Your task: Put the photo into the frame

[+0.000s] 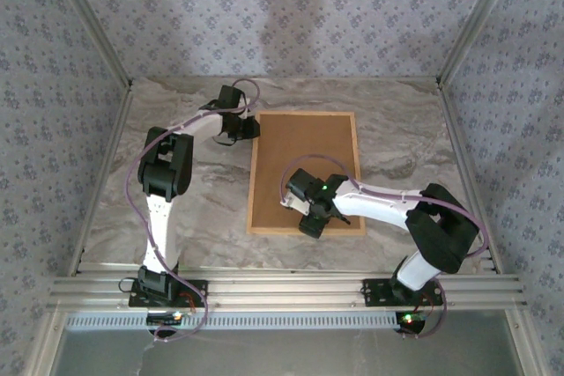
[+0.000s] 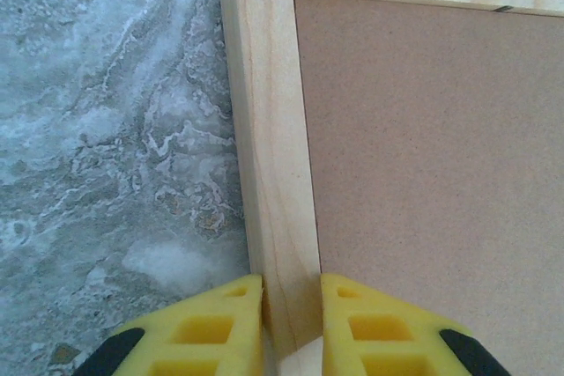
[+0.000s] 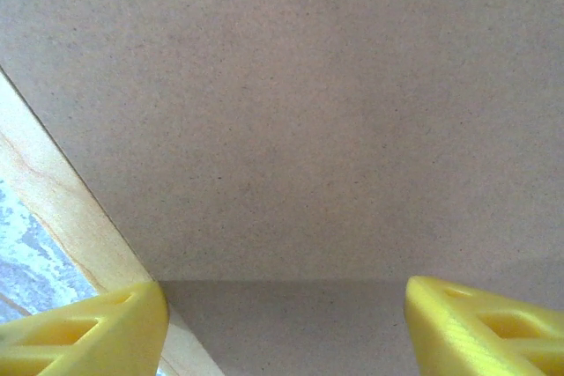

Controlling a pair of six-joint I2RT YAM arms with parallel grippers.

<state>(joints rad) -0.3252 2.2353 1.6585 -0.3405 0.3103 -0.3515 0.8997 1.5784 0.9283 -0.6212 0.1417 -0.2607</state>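
Far left of tabletop: grey-veined marble table (image 2: 106, 129), carrying the whole job.
Left pincer (image 2: 291, 281): yellow fingers (image 2: 220, 323) pressed against both sides of the left rail, pinching it not far from the far-left corner.
Frame: large thin-edged rectangular frame of light natural wood (image 2: 269, 129), flat and face down at mid-table, long axis running away from the arm bases.
Backing: plain brown fibreboard backing board (image 2: 423, 173), seated inside the rails.
Photo: hidden; presumably under the board, though impossible to confirm.
Right pincer (image 3: 284, 286): spread wide, nothing between the fingers, low over the board by the near edge, around its middle; contact with the board unclear.
Key relation: frame directly beneath both pincers, gripped at the far-left rail by the left pincer, with the right pincer closer to the near edge; probably a downward press on the board there next.
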